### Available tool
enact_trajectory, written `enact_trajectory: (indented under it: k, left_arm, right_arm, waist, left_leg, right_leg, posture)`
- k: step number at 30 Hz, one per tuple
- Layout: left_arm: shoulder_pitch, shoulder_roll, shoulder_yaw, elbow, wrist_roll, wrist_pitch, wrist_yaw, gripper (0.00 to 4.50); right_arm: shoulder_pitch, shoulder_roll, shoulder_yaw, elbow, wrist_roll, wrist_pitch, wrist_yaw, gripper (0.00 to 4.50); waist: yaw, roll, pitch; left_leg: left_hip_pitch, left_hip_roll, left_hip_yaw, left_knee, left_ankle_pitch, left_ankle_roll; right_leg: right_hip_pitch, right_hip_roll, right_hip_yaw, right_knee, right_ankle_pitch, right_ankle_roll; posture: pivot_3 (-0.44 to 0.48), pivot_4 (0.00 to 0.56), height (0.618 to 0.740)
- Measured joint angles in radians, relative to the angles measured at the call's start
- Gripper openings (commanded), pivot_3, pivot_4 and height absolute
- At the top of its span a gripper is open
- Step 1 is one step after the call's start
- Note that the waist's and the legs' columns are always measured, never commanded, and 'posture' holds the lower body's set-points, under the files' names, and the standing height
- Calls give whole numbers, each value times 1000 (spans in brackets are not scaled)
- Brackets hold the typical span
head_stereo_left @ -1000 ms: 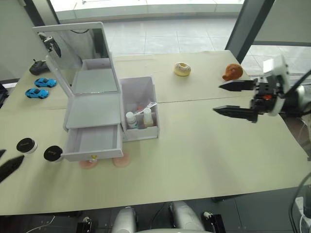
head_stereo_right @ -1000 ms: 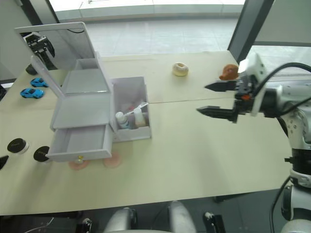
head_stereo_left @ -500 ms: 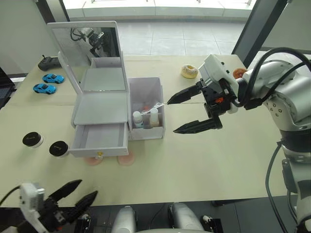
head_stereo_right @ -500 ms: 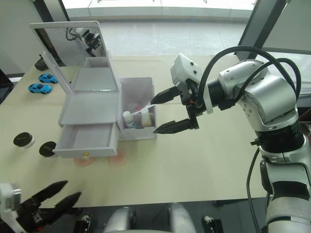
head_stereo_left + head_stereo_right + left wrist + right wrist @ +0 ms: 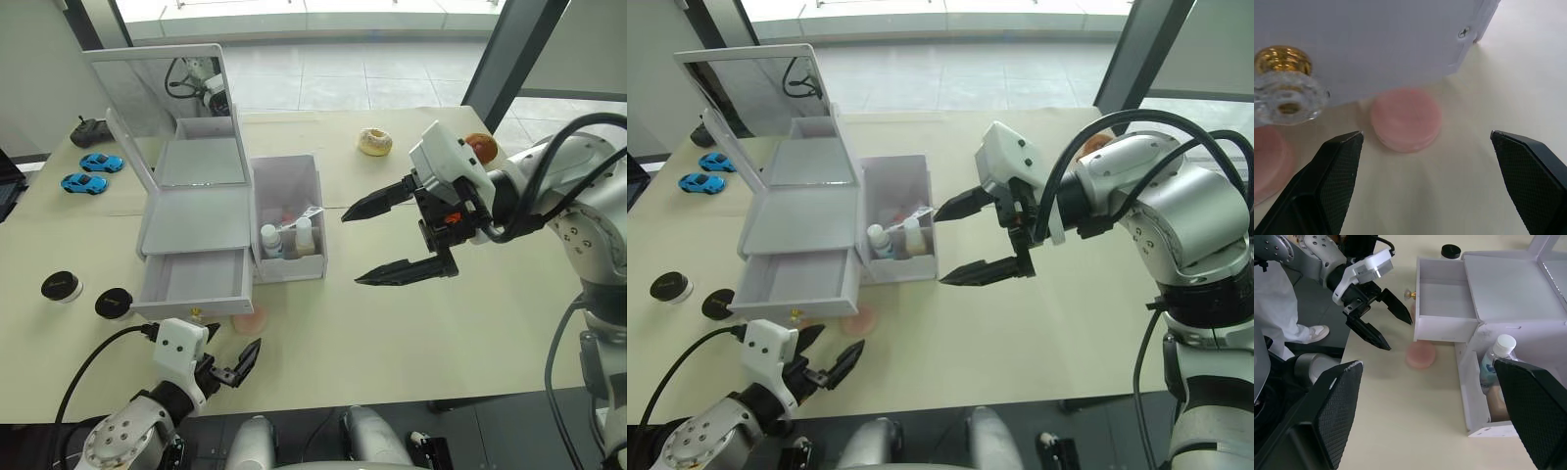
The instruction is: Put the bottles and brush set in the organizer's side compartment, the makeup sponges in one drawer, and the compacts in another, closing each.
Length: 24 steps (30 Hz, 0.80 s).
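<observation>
Pink sponge [image 5: 1406, 119], white organizer [image 5: 192, 223]

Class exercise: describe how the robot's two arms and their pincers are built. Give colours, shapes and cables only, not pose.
The right arm has rounded silver-grey shells with black cables looping over them. Its white wrist block carries the right pincer, two long, tapering black fingers, plus a small orange-red detail. The left arm is a grey metal drum with one black cable; its left pincer has shorter black fingers on a white block.

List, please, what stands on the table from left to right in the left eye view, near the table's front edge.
First black compact → second black compact → open drawer → pink makeup sponge → side compartment with bottles → right hand, open above the table.
</observation>
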<state>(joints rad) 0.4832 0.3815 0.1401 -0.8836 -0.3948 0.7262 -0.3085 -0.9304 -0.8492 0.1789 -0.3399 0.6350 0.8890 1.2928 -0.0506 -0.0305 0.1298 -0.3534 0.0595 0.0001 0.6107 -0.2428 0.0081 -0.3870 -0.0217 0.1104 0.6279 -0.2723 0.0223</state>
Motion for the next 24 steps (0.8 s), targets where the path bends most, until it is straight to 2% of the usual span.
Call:
enact_trajectory:
  k: [3, 9, 23, 24]
  left_arm:
    - [-60, 20, -47, 42, 42, 16, 28, 4476]
    - [-114, -32, -125, 101, 68, 30, 75, 4476]
    - [-167, -99, -207, 214, 164, -50, 133, 4476]
    - [-172, -107, -212, 225, 172, -62, 139, 4299]
  right_arm:
    - [0, -8, -15, -12, 17, 37, -31, 4500]
    - [0, -26, -37, -23, 28, 74, -75, 4500]
    - [-44, -47, -37, -24, 38, 116, -105, 4500]
    - [-45, -47, -36, -24, 38, 116, -106, 4500]
  waist:
    - [2, 0, 0]
    - [4, 0, 0]
    - [5, 0, 0]
    - [6, 0, 0]
  left_leg:
    - [0, 0, 0, 0, 0, 0]
    - [0, -1, 0, 0, 0, 0]
    - [0, -7, -3, -1, 0, 0]
    - [0, -8, -3, -1, 0, 0]
  right_leg:
    - [0, 0, 0, 0, 0, 0]
    - [0, -1, 1, -1, 1, 0]
    - [0, -3, 4, -1, 1, 2]
    - [0, -3, 4, -1, 1, 2]
  posture:
    - [0, 150, 740]
    - [0, 150, 740]
    - [0, 150, 740]
    - [0, 150, 740]
